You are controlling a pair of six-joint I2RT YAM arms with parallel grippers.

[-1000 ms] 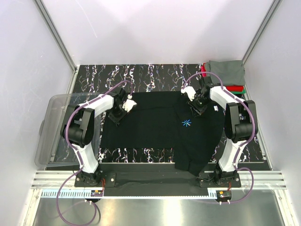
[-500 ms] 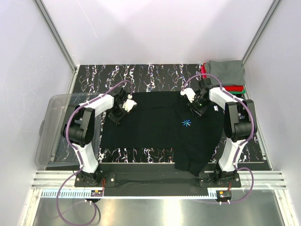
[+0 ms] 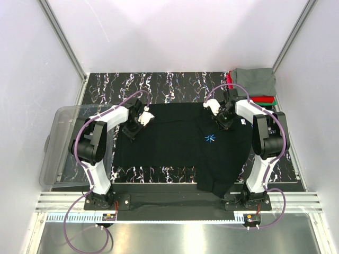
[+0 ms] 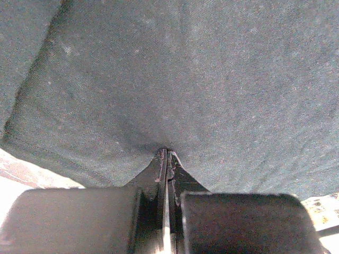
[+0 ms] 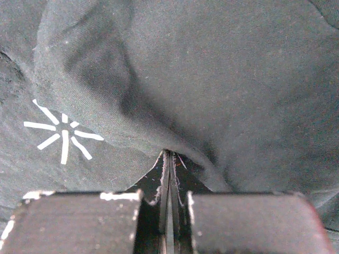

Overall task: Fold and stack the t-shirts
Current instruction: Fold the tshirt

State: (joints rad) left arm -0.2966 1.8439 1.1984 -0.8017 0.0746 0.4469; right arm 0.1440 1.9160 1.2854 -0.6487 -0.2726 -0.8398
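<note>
A black t-shirt [image 3: 169,138] lies spread flat on the marbled table, its small blue logo [image 3: 210,138] facing up. My left gripper [image 3: 131,130] is at the shirt's left back edge, and the left wrist view shows it [image 4: 165,153] shut with black cloth [image 4: 201,79] pinched at the tips. My right gripper [image 3: 221,121] is at the shirt's right back part, near the logo. In the right wrist view it [image 5: 169,154] is shut on a raised fold of the cloth [image 5: 159,79], with the logo [image 5: 62,132] to its left. Folded grey [image 3: 256,80], red [image 3: 229,79] and green [image 3: 266,99] t-shirts are stacked at the back right.
A clear plastic bin [image 3: 61,143] stands at the table's left edge, beside the left arm. Part of the black shirt hangs over the near table edge [image 3: 214,185]. White walls with metal frame posts [image 3: 63,39] close in the back and sides.
My right gripper has shut on a fold of the black shirt. The left gripper has stayed shut in place.
</note>
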